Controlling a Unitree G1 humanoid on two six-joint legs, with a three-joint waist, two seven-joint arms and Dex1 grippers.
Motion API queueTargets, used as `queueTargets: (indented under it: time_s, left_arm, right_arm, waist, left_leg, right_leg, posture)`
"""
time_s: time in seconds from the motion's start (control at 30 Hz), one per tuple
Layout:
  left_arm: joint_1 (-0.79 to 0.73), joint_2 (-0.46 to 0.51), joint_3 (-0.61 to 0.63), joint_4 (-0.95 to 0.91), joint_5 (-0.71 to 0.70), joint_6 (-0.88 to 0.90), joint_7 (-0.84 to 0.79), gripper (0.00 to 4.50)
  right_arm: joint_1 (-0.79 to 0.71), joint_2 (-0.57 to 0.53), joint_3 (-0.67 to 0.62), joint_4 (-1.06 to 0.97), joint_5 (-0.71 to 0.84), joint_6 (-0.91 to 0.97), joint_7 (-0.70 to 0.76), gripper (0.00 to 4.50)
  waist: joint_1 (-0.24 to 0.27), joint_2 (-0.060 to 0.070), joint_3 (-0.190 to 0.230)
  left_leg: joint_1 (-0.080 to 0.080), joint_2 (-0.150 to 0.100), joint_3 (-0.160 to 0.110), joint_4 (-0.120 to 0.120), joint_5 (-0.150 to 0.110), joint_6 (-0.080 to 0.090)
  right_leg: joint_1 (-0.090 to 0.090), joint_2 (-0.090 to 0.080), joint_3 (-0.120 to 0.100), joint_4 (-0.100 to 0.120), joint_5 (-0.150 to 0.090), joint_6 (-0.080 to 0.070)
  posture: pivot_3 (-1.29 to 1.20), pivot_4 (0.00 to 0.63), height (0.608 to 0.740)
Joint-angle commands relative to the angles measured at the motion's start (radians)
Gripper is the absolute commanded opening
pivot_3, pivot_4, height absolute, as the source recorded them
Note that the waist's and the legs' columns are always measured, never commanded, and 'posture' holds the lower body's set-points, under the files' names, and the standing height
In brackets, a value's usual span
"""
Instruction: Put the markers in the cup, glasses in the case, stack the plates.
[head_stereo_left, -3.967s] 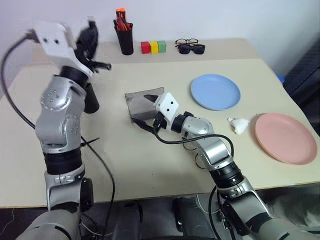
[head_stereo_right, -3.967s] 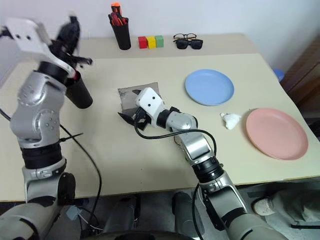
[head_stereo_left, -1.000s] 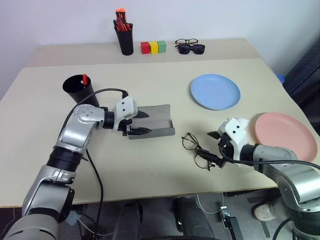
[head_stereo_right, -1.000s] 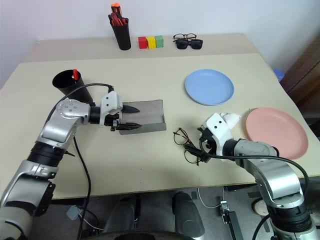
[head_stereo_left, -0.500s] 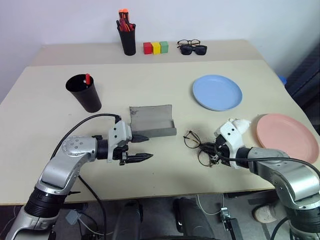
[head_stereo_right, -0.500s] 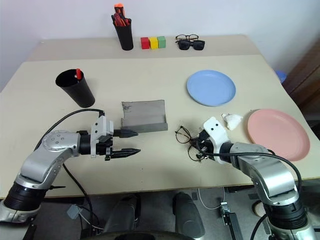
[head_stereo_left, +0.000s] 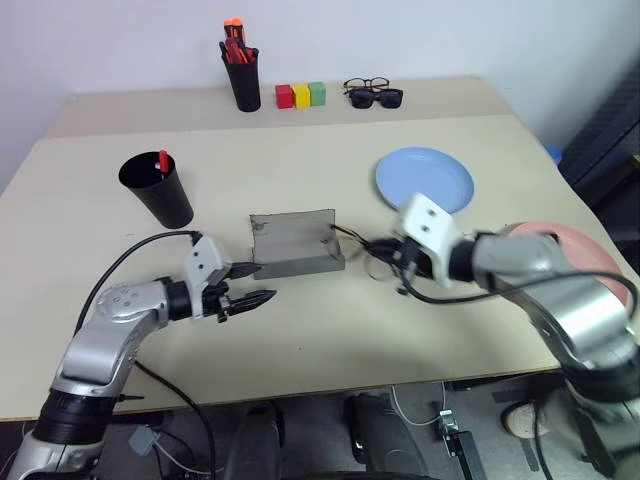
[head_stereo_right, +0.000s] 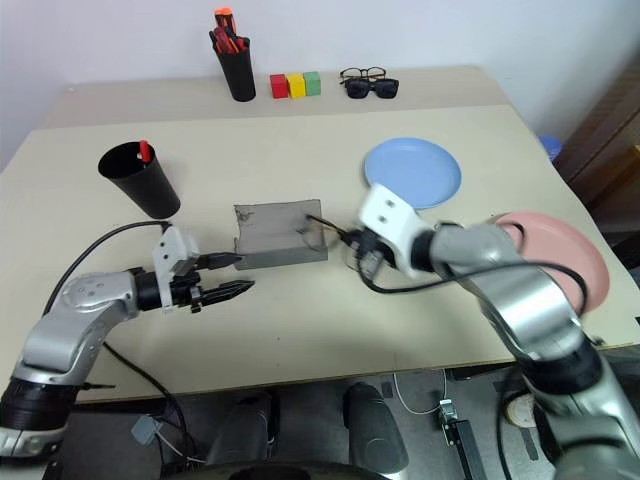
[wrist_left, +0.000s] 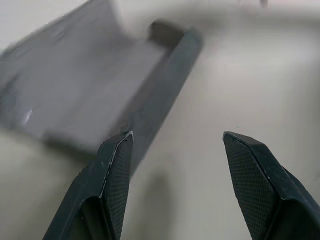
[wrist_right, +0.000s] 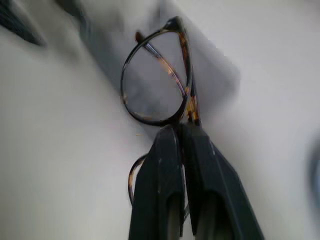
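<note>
Right gripper (wrist_right: 181, 131) lifted thin round wire-rimmed glasses (wrist_right: 156, 85) toward grey felt case (head_stereo_left: 295, 243), clamped; left gripper (wrist_left: 176, 140) spread, empty

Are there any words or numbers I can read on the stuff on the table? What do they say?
No, none can be read.
The grey case: plain, no writing seen.
The black cup: no label seen.
The blue plate and pink plate: plain.
The red, yellow and green blocks: plain faces, no letters.
The pens in the holder: any print is too small to read.
</note>
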Motion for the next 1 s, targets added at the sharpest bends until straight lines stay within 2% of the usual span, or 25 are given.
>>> queueTargets:
  time_s: [0.03,0.13,0.27,0.37,0.53,0.63,0.77,0.83,0.87,0.93,0.97,1.0]
  left_arm:
    - [0.043,0.020,0.073,-0.028,-0.010,-0.016,0.027,2.94]
    - [0.096,0.028,0.113,-0.057,-0.015,-0.013,0.046,2.94]
    - [0.153,0.026,0.153,-0.127,-0.033,0.009,0.078,2.94]
    - [0.179,0.026,0.168,-0.165,-0.043,0.024,0.097,2.94]
    - [0.187,0.032,0.183,-0.199,-0.059,0.054,0.125,2.94]
    - [0.145,0.030,0.178,-0.185,-0.063,0.063,0.142,2.94]
    - [0.070,0.016,0.175,-0.148,-0.074,0.083,0.165,2.94]
    - [0.003,-0.008,0.174,-0.117,-0.085,0.096,0.190,2.41]
    - [-0.029,-0.018,0.165,-0.103,-0.082,0.088,0.196,2.10]
    - [-0.119,-0.048,0.133,-0.058,-0.064,0.087,0.230,1.14]
    - [-0.196,-0.071,0.098,-0.008,-0.031,0.101,0.268,0.79]
    - [-0.248,-0.086,0.074,0.029,-0.008,0.111,0.294,0.79]
  right_arm:
    - [-0.105,0.086,0.127,0.217,-0.133,-0.191,0.023,0.03]
    - [-0.188,0.175,0.217,0.440,-0.247,-0.385,0.040,0.03]
    - [-0.211,0.233,0.242,0.615,-0.320,-0.518,0.056,0.03]
    - [-0.192,0.232,0.232,0.622,-0.336,-0.534,0.101,0.03]
    - [-0.130,0.221,0.199,0.518,-0.296,-0.473,0.192,0.03]
    - [-0.147,0.254,0.178,0.541,-0.300,-0.447,0.180,0.87]
    - [-0.164,0.283,0.144,0.544,-0.316,-0.432,0.143,2.72]
    - [-0.164,0.288,0.118,0.528,-0.314,-0.427,0.127,3.70]
    - [-0.160,0.288,0.106,0.515,-0.311,-0.429,0.122,3.75]
    - [-0.134,0.279,0.077,0.469,-0.300,-0.452,0.114,3.75]
    - [-0.105,0.268,0.059,0.429,-0.291,-0.460,0.110,3.75]
    - [-0.086,0.262,0.047,0.401,-0.286,-0.462,0.108,3.75]
  waist:
    - [0.005,-0.001,0.000]
    - [0.011,0.000,0.000]
    - [0.022,0.000,0.000]
    - [0.022,0.000,0.000]
    - [0.019,0.000,0.000]
    - [0.016,0.000,0.000]
    - [0.018,0.000,0.000]
    - [0.021,0.000,0.000]
    - [0.022,0.000,0.000]
    - [0.023,0.000,0.000]
    - [0.023,0.000,0.000]
    - [0.031,0.000,0.000]
  left_leg:
    - [0.000,0.000,0.000,0.000,0.000,0.000]
    - [-0.001,-0.001,0.001,0.000,0.000,0.000]
    - [-0.001,-0.001,0.000,0.000,0.000,0.000]
    - [-0.002,-0.001,0.001,0.000,0.000,0.000]
    - [-0.001,-0.001,0.000,0.000,0.000,0.000]
    - [0.000,-0.001,0.000,0.000,0.000,0.000]
    - [0.000,-0.001,0.000,0.000,0.000,0.000]
    - [0.000,-0.001,0.000,0.000,0.000,0.000]
    - [-0.001,-0.001,0.000,0.000,0.000,0.000]
    - [-0.001,-0.001,0.000,0.000,0.000,0.000]
    - [-0.001,-0.001,0.000,0.001,0.000,0.000]
    - [-0.001,-0.001,0.000,0.000,0.000,0.000]
  right_leg:
    - [0.000,0.000,0.000,0.000,0.000,0.000]
    - [-0.001,-0.002,0.000,0.000,0.000,0.000]
    - [-0.001,-0.002,0.000,0.000,0.000,0.000]
    - [-0.001,-0.002,0.000,0.000,0.000,0.000]
    - [-0.001,-0.002,-0.001,0.001,0.000,0.000]
    - [-0.001,-0.001,0.000,0.001,0.000,0.000]
    - [-0.001,-0.001,0.000,0.001,0.000,0.000]
    - [-0.001,-0.001,0.000,0.001,0.000,0.000]
    - [-0.001,-0.002,0.000,0.001,0.000,0.000]
    - [-0.001,-0.002,0.000,0.001,0.001,0.000]
    - [-0.001,-0.002,-0.001,0.001,0.001,0.000]
    - [-0.001,-0.002,-0.001,0.001,0.001,0.000]
  posture:
    - [0.00,0.150,0.740]
    - [0.00,0.150,0.740]
    - [0.00,0.150,0.740]
    - [0.00,0.150,0.740]
    - [0.00,0.150,0.740]
    - [0.00,0.150,0.740]
    - [0.00,0.150,0.740]
    - [0.00,0.150,0.740]
    - [0.00,0.150,0.740]
    - [0.00,0.150,0.740]
    - [0.00,0.150,0.740]
    - [0.00,0.150,0.740]
